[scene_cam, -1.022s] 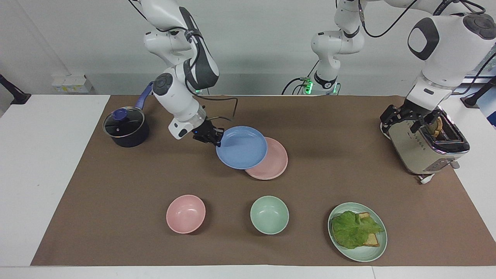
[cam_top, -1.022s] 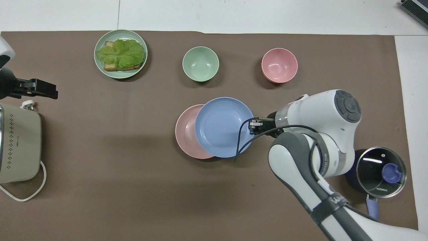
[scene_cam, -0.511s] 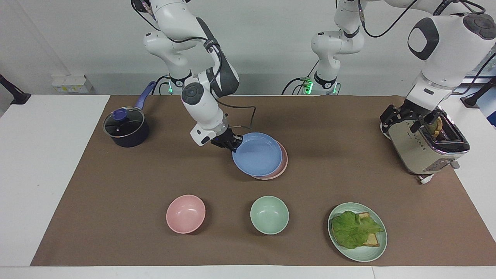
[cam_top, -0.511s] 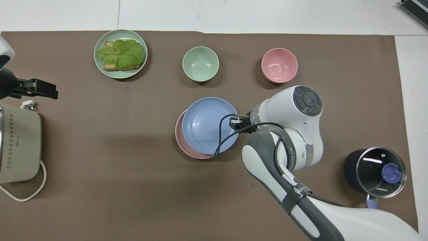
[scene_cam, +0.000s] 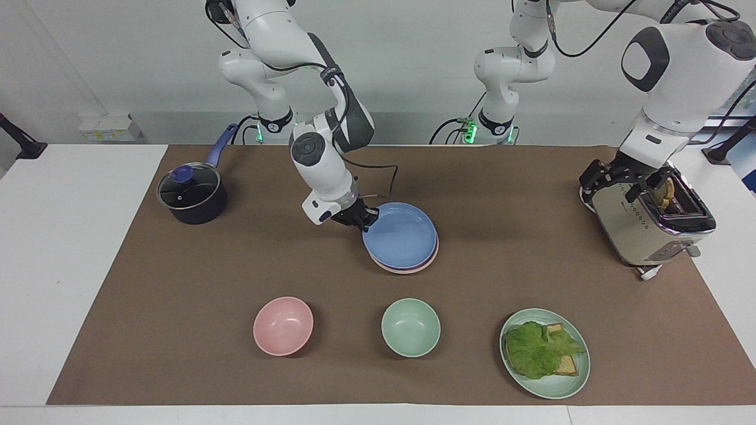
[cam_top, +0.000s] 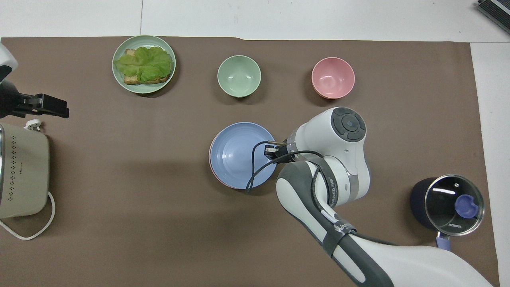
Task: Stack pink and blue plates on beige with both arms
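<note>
The blue plate (scene_cam: 401, 236) (cam_top: 235, 155) sits level over the pink plate (scene_cam: 413, 270), covering all but a thin pink sliver along the edge toward the left arm's end of the table. My right gripper (scene_cam: 364, 219) (cam_top: 271, 151) is shut on the blue plate's rim, on the side toward the right arm's end of the table. Whether the blue plate rests fully on the pink one I cannot tell. The beige plate is hidden. My left gripper (scene_cam: 629, 180) waits open above the toaster (scene_cam: 647, 230).
Farther from the robots than the plates stand a pink bowl (scene_cam: 283, 325), a mint green bowl (scene_cam: 410, 327) and a pale green plate (scene_cam: 567, 386) with lettuce and bread. A lidded dark pot (scene_cam: 190, 195) stands at the right arm's end.
My right gripper has carried the blue plate sideways toward the left arm's end and down, from half overlapping the pink plate to almost fully covering it. The left arm has not moved.
</note>
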`<action>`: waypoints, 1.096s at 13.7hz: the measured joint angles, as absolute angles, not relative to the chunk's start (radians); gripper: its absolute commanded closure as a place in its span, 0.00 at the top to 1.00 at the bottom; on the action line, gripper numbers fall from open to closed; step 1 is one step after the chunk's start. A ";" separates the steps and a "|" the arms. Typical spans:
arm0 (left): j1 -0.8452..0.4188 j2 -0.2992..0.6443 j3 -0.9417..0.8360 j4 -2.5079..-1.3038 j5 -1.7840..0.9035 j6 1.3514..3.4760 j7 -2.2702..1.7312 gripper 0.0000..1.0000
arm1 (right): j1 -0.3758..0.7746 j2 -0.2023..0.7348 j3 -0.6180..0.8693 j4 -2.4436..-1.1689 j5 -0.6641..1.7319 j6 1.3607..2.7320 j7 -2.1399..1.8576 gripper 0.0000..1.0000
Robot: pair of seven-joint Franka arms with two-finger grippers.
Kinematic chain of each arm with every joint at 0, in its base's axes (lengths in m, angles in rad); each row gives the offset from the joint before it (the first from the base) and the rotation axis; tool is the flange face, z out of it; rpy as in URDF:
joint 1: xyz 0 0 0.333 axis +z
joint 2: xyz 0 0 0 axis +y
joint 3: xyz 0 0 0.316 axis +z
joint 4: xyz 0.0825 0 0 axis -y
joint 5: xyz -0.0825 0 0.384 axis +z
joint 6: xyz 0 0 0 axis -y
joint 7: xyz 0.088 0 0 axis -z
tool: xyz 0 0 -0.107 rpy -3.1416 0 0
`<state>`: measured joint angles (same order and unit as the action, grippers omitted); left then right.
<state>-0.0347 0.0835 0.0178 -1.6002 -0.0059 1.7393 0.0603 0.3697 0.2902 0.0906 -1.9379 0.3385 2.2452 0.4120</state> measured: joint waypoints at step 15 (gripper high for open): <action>-0.035 0.083 0.018 -1.600 -0.006 1.739 0.060 1.00 | 0.261 0.140 0.069 -1.936 0.116 2.107 0.405 1.00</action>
<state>-0.0347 0.0835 0.0178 -1.6002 -0.0059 1.7390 0.0603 0.2612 0.1396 0.0692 -1.9362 0.1162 2.1066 0.4049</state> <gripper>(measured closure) 0.000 0.000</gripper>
